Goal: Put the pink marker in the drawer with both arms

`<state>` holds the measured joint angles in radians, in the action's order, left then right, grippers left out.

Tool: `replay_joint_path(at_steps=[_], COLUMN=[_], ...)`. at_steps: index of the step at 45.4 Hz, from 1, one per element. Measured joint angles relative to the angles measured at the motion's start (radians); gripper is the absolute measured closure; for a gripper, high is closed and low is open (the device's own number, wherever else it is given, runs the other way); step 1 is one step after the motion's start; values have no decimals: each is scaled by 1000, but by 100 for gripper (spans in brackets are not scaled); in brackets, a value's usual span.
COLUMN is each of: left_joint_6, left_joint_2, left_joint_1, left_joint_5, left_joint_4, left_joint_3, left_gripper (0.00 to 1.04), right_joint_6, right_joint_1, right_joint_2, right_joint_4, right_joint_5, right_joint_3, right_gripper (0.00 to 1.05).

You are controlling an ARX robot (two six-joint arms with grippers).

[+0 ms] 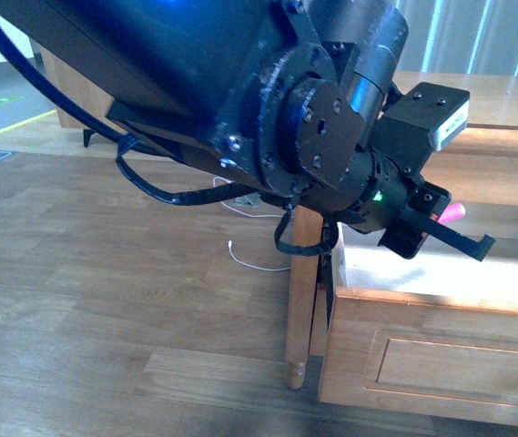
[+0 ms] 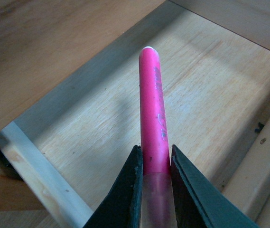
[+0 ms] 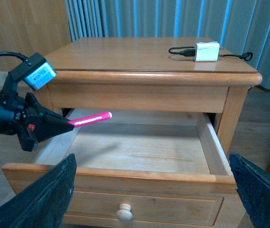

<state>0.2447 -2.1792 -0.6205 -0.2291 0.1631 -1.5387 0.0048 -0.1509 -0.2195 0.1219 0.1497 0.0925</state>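
Note:
The honey-coloured wooden drawer (image 3: 125,183) stands pulled open, its inside bare, with a round cream knob (image 3: 124,212) on the front. My left gripper (image 3: 66,124) is shut on the pink marker (image 3: 91,118) and holds it over the drawer's left part, tip pointing inward. In the left wrist view the fingers (image 2: 127,194) clamp the marker (image 2: 153,109) by its pale cap end, above the drawer floor (image 2: 210,80). In the front view the left gripper (image 1: 445,228) and the marker's tip (image 1: 452,214) show over the drawer (image 1: 422,360). My right gripper (image 3: 156,197) is open, facing the drawer front.
The drawer belongs to a wooden table (image 3: 144,57) with a white charger and black cable (image 3: 206,51) on top. Blue-grey curtains (image 3: 172,19) hang behind. A white cable (image 1: 254,259) lies on the wooden floor by the table leg (image 1: 299,300).

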Motion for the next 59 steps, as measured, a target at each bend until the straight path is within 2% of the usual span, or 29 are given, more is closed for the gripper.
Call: replay_joint_path(at_steps=[21,28,34,42,44,53,59], left_joint_6=[-31,-34,-71,-121,-123,-163,-195], left_joint_2=[-105,-103,-48,86,120,290,476], left_joint_1=[-29,-27,-15,17,27,84,146], left_joint_5=[54,94,162,219,232,282,316], left_joint_4=[-62,-50,41,138,153,225,317], left_joint_3=[-107,-102,-25,99,127,291,505], left_gripper=[90,59,33,8,4,6,6], right_joint_6=[0,0,0,0,0,0,0], right_joint_1=[0,0,0,0,0,0,0], right_joint_2=[0,0,0,0,0,0,0], right_joint_4=[0,0,0,0,0,0,0], right_joint_5=[0,0,0,0,0,0,0], right_joint_3=[0,0,0,0,0,0,0], right_gripper=[8,8,8,8,8,8,8])
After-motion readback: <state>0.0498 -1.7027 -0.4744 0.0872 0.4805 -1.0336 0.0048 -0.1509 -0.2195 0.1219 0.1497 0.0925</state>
